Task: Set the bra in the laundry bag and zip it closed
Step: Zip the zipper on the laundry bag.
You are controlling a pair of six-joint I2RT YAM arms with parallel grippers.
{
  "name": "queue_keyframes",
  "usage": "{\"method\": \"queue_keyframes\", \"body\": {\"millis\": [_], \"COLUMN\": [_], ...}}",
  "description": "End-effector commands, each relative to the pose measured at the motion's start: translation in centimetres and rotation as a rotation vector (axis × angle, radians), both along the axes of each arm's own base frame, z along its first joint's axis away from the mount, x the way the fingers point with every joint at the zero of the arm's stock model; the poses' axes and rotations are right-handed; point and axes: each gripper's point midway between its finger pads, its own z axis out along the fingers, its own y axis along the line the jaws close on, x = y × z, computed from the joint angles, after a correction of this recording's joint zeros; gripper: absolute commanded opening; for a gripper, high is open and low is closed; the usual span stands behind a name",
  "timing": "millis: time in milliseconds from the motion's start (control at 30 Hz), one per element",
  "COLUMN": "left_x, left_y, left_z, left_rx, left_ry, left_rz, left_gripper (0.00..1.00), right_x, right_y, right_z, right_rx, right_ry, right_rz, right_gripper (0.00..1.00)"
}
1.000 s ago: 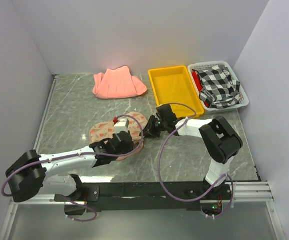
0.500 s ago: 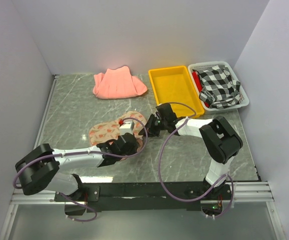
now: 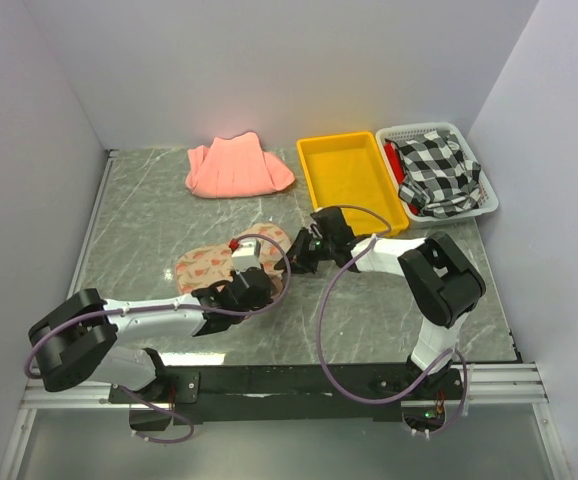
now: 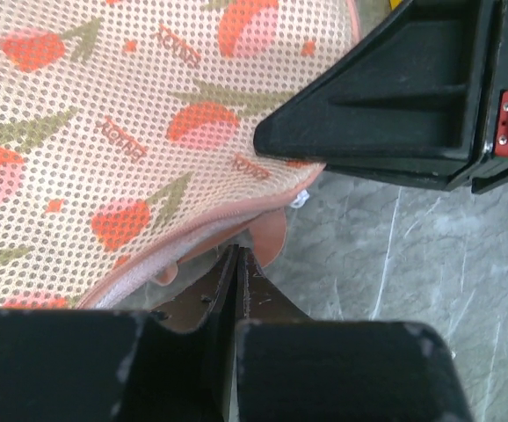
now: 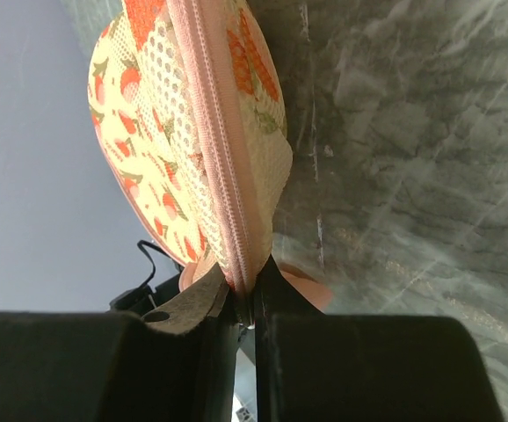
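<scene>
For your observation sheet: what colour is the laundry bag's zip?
Pink; the zip shows best in right wrist view.

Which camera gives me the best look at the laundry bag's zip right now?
Right wrist: the zip runs up the frame, teeth clear, into the shut right pincer. Left wrist shows only the laundry bag mesh and pink edging; the top view shows it small, partly covered.
</scene>
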Motion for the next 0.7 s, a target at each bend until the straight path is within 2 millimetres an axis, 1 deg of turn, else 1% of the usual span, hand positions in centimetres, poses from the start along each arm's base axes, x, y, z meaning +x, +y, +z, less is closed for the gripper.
{"method": "queue_keyframes", "body": {"millis": [0,100,167,267,367,467,567,667], "left_x": [0.9,1.5,1.9,2.4,2.8,3.2,3.5,3.9], "left_y": [-0.6,-0.1,-0.1,0.0,0.5,0.6,1.1,2.3], "left_z": [0.6,0.6,1.0,1.0,0.7,0.9,0.6,0.5], "left_rx": [-0.036,-0.022,-0.024,-0.005,0.016,0.018,0.043,0.072], "left_ry": [-0.05,-0.072,-0.095,-0.111,-0.122,-0.133,-0.128,-0.131], "left_rz": [0.027,0.066,0.077,0.1,0.13,0.145,0.176,0.223], "left_gripper": [0.05,0.05,0.05,0.03,0.03,0.02,0.01,0.01], "right_x": [-0.6,-1.1,-1.5,-2.5,-3.4,-4.1,-4.7,-5.1], "right_y": [0.8,0.6,0.7,1.0,1.1,1.5,1.5,1.4], "right_z": [2.4,2.8,3.1,3.6,4.0,4.6,4.3,4.2], "right_rx": [0.072,0.078,0.096,0.134,0.152,0.192,0.179,0.182], "right_ry": [-0.039,-0.04,-0.029,-0.015,-0.001,0.014,0.017,0.02], "right_rz": [0.031,0.037,0.043,0.063,0.08,0.102,0.109,0.111], "right_gripper": [0.08,0.08,0.08,0.08,0.08,0.08,0.08,0.08]}}
